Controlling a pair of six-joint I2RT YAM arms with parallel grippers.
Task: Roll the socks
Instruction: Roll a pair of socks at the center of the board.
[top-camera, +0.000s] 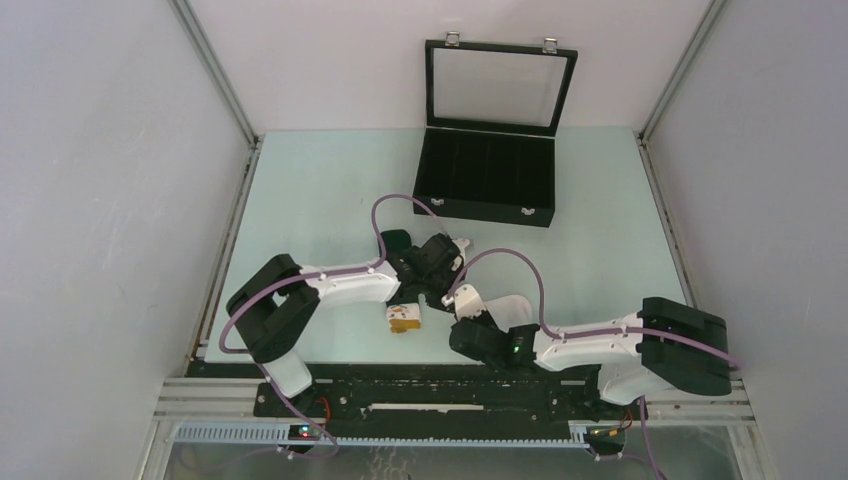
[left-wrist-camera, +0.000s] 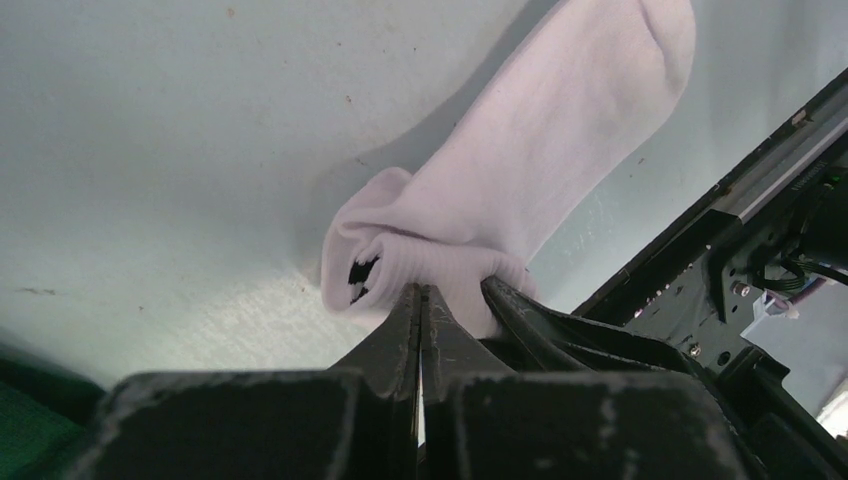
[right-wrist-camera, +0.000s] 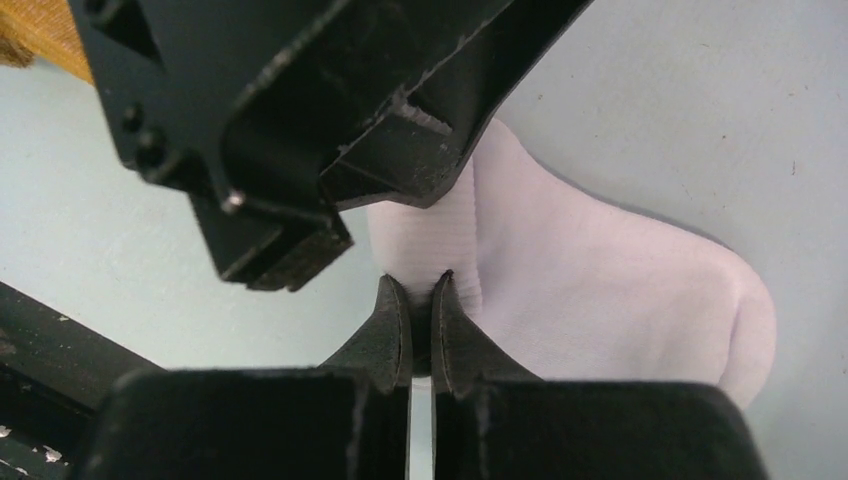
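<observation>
Across the pale counter (top-camera: 320, 180) the white fabric sock (left-wrist-camera: 560, 150) stretches away from my right claw (right-wrist-camera: 418, 290), pinching its cuff, and my left claw (left-wrist-camera: 420, 292), pressed together.

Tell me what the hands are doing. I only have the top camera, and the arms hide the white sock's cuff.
Observer: The right hand is shut on the ribbed cuff of the white sock.
Operator: And the left one?
Observer: The left hand is shut on the cuff too, where it is folded over; the black stripes show in the fold.
Operator: Is the rest rolled?
Observer: No, the foot lies unrolled, flat on the table.
</observation>
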